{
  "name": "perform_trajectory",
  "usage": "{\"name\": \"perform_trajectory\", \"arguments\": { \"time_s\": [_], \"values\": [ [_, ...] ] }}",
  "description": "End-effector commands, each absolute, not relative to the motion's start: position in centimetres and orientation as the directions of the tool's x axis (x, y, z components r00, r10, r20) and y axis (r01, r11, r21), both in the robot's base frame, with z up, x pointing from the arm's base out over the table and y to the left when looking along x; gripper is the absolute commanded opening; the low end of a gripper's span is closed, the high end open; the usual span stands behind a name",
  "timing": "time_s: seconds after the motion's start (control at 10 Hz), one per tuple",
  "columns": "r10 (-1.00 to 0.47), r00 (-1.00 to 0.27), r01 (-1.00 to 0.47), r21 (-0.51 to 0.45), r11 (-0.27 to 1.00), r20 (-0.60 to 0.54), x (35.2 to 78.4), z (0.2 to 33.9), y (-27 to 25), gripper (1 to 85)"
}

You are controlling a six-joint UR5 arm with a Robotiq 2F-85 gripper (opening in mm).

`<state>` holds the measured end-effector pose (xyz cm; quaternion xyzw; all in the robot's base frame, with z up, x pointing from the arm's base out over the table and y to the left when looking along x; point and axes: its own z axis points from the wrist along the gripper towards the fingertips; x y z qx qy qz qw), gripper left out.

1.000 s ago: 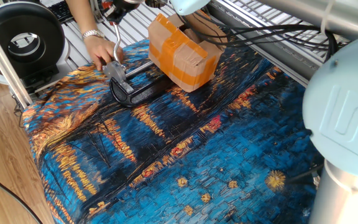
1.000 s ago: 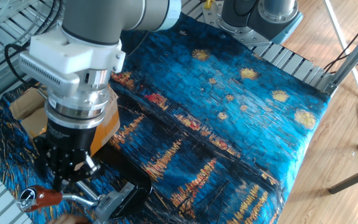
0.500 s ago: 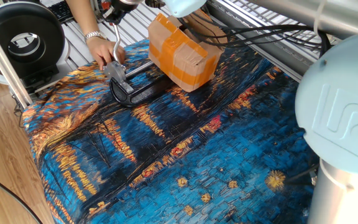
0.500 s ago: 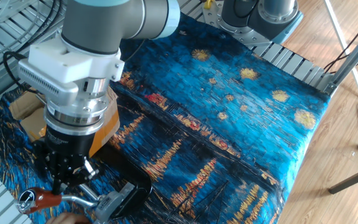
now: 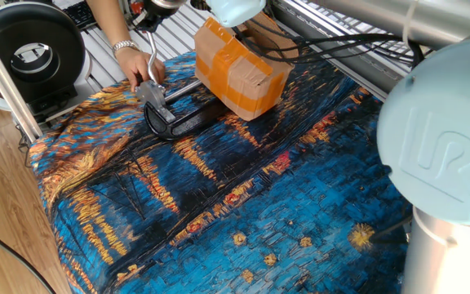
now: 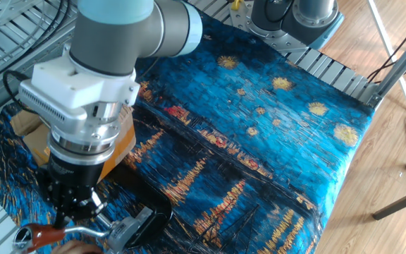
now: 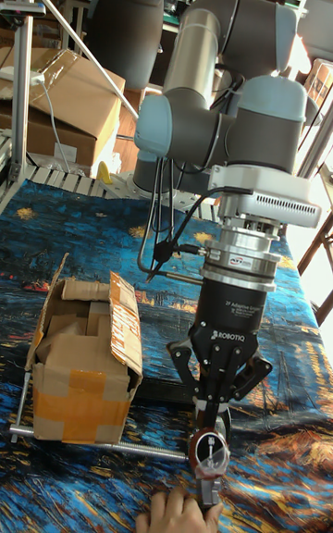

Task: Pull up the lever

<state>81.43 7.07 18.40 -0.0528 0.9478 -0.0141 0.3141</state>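
The lever (image 5: 148, 51) is a thin silver rod standing nearly upright from a silver bracket (image 5: 152, 91) on a black curved base (image 5: 178, 124). Its red-brown knob (image 6: 43, 235) sits at the frame's lower left in the other fixed view, and shows end-on (image 7: 211, 452) in the tall view. My gripper (image 7: 211, 429) has its fingers closed around the lever just behind the knob, also seen from above (image 6: 63, 221). A person's hand (image 5: 137, 69) presses down on the bracket.
An orange-taped cardboard box (image 5: 239, 69) stands right beside the base, close to my wrist (image 7: 83, 366). A blue painted cloth (image 5: 259, 204) covers the table. A threaded metal rod (image 7: 92, 440) lies in front of the box. The person's fingers (image 7: 176, 510) are just under the knob.
My gripper and the knob have shifted a little toward the lower left in the other fixed view. The arm's elbow has swung further into one fixed view.
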Motion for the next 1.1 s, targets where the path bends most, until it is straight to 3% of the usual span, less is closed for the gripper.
{"name": "perform_trajectory", "arguments": {
  "time_s": [0.0,1.0],
  "values": [
    [-0.097,-0.789,-0.074,-0.063,0.995,-0.606,82.6,17.59,7.01,11.7],
    [-0.095,-0.802,-0.066,-0.07,0.995,-0.59,82.18,16.89,6.62,11.7]
  ]
}}
